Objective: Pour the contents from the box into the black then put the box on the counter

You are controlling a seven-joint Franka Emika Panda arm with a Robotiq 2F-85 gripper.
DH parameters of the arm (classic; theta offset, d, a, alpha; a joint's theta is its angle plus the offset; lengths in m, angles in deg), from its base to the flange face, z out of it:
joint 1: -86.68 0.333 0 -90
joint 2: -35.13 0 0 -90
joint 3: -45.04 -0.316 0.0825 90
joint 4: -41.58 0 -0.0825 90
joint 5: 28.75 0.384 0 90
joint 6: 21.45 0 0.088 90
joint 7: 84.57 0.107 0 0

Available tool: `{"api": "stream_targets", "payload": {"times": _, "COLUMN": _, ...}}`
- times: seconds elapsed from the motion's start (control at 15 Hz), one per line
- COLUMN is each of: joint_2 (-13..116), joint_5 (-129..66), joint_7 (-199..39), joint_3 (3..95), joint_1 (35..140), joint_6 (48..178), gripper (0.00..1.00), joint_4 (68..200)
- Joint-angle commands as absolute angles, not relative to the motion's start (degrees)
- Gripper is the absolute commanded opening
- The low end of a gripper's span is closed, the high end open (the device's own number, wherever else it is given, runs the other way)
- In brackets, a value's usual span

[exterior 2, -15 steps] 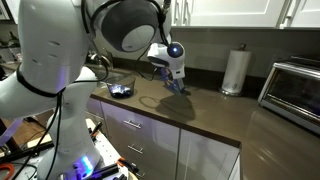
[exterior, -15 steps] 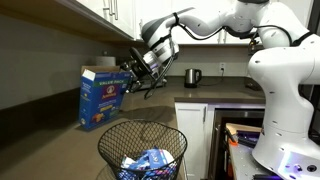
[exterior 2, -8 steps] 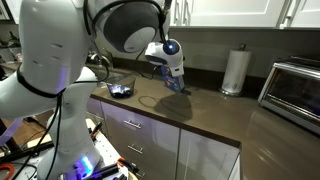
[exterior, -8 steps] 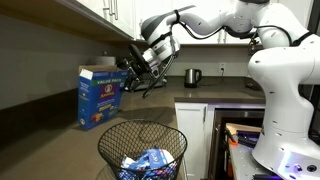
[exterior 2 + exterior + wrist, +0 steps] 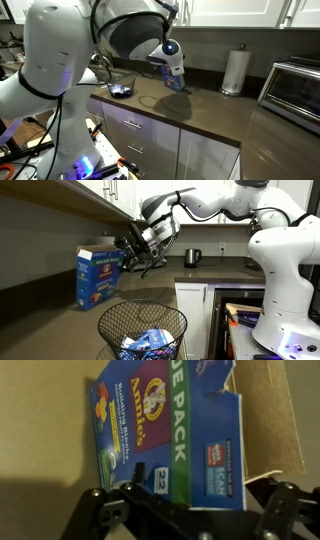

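- The box (image 5: pixel 97 276) stands upright on the table (image 5: pixel 210 115), its long axis vertical and its top flaps open. Its broad printed face is turned to the wrist view (image 5: pixel 165 430).
- The gripper (image 5: pixel 129 252) hangs just beside the box's upper edge, on the side toward the arm.
- Its jaws are spread as wide as they go, with one fingertip (image 5: pixel 97 510) on either side of the box's near end. They grip nothing, though I cannot tell whether a pad brushes the cardboard.
- The blue packets (image 5: pixel 150 341) lie in the black mesh wastebasket (image 5: pixel 108 328), so backing straight away from the box looks like the remaining move.
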State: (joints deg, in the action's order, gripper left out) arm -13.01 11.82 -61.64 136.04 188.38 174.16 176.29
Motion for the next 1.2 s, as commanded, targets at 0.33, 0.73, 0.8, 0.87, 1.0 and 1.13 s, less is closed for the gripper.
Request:
{"api": "stream_targets", "payload": {"times": 0.33, "joint_2": -14.5, "joint_5": 8.4, "joint_7": -60.7, "joint_3": 135.7, "joint_1": 190.6, "joint_6": 176.9, "gripper": 1.0, "joint_4": 176.4}}
{"api": "stream_targets", "payload": {"times": 0.73, "joint_2": -14.3, "joint_5": 8.7, "joint_7": -59.7, "joint_3": 135.5, "joint_1": 190.6, "joint_6": 178.8, "gripper": 1.0, "joint_4": 176.4}}
{"api": "stream_targets", "payload": {"times": 0.8, "joint_2": -12.6, "joint_5": 9.5, "joint_7": -59.1, "joint_3": 135.5, "joint_1": 189.6, "joint_6": 176.4, "gripper": 1.0, "joint_4": 175.2}}
{"api": "stream_targets", "payload": {"times": 0.87, "joint_2": -12.3, "joint_5": 9.8, "joint_7": -58.9, "joint_3": 135.6, "joint_1": 189.5, "joint_6": 176.4, "gripper": 1.0, "joint_4": 174.9}}
{"api": "stream_targets", "payload": {"times": 1.0, "joint_2": -12.8, "joint_5": 9.8, "joint_7": -58.7, "joint_3": 135.4, "joint_1": 189.2, "joint_6": 176.4, "gripper": 1.0, "joint_4": 174.5}}
{"api": "stream_targets", "payload": {"times": 1.13, "joint_2": -12.5, "joint_5": 10.1, "joint_7": -58.4, "joint_3": 135.2, "joint_1": 188.7, "joint_6": 176.4, "gripper": 1.0, "joint_4": 174.3}}
